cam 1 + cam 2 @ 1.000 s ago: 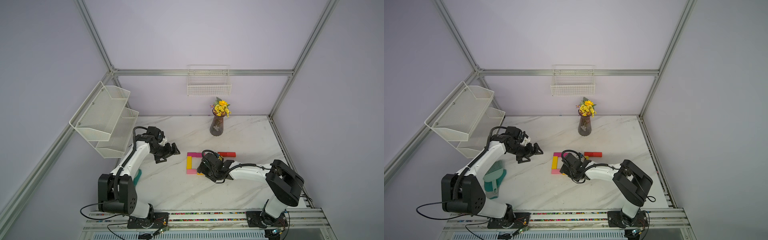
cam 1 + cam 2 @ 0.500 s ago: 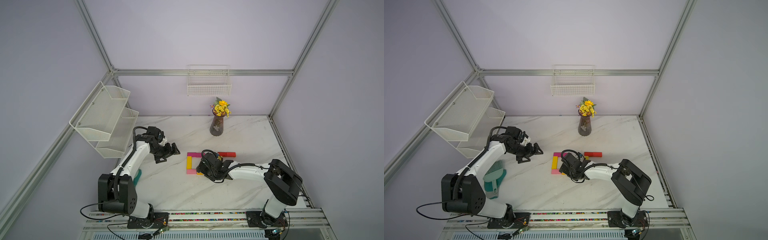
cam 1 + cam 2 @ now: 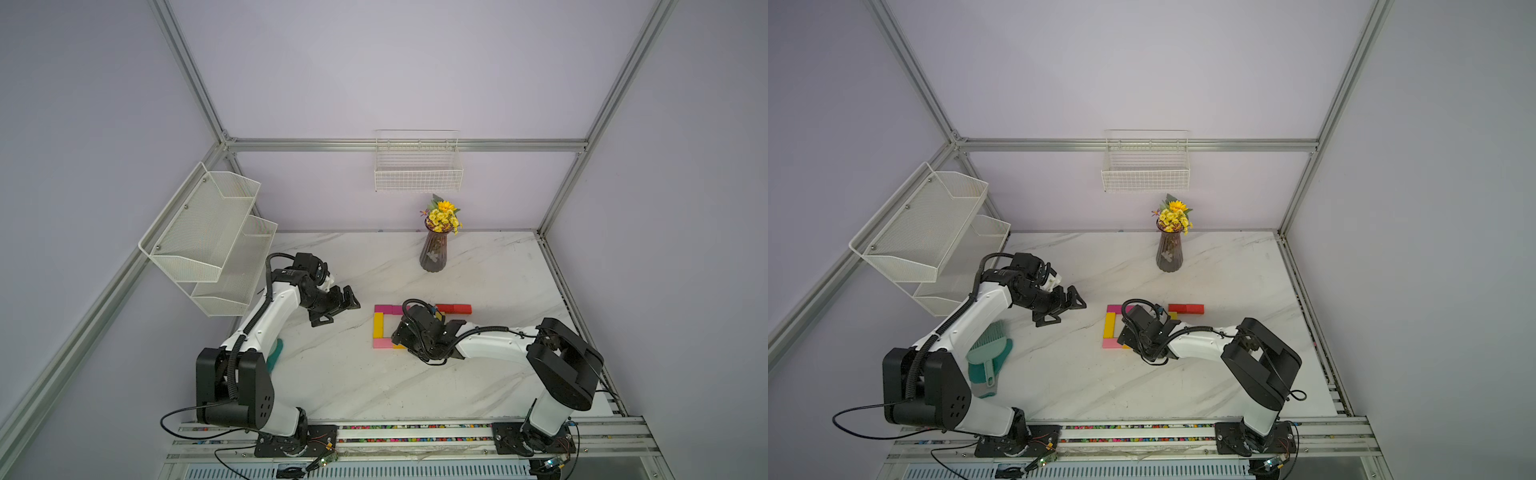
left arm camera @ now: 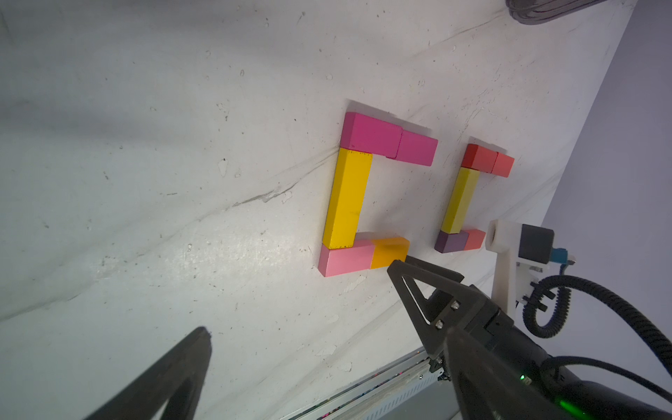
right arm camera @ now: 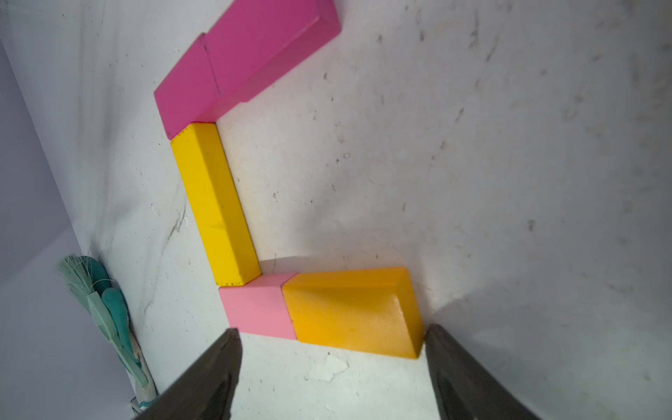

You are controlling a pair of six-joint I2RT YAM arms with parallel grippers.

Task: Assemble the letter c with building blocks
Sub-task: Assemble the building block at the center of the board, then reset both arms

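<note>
In both top views the building blocks point(image 3: 376, 332) sit mid-surface point(image 3: 353, 386), in front of the flower vase point(image 3: 434, 254). There are magenta blocks point(image 3: 386, 309) at the far corner, a long yellow block point(image 3: 378, 322) running back toward the robot, a pink block point(image 3: 382, 343) at the near corner, and red blocks point(image 3: 455, 308) off to the right. The right end effector point(image 3: 400, 336) hangs low over that group and hides its middle, and from up here I cannot tell its spread. The left end effector point(image 3: 338, 311) is well apart to the left, above bare marble, fingers spread wide with nothing in them, and a teal brush point(image 3: 988, 353) lies by that arm. Over to the left wrist view, and there are two C shapes side by side! The one nearer the left arm has the magenta blocks, the long yellow block, then the pink block and an orange block point(image 4: 389, 251). The other has the red blocks, a second yellow block point(image 4: 460, 198), a purple block point(image 4: 451, 242) and a salmon block point(image 4: 474, 239). One dark finger point(image 4: 398, 271) of the right end effector has its tip just beside the orange block's free end. In the right wrist view its jaws stand wide, gripping nothing. The orange block lies flat on the surface just beyond the two fingertips, butted end to end against the pink block.
</note>
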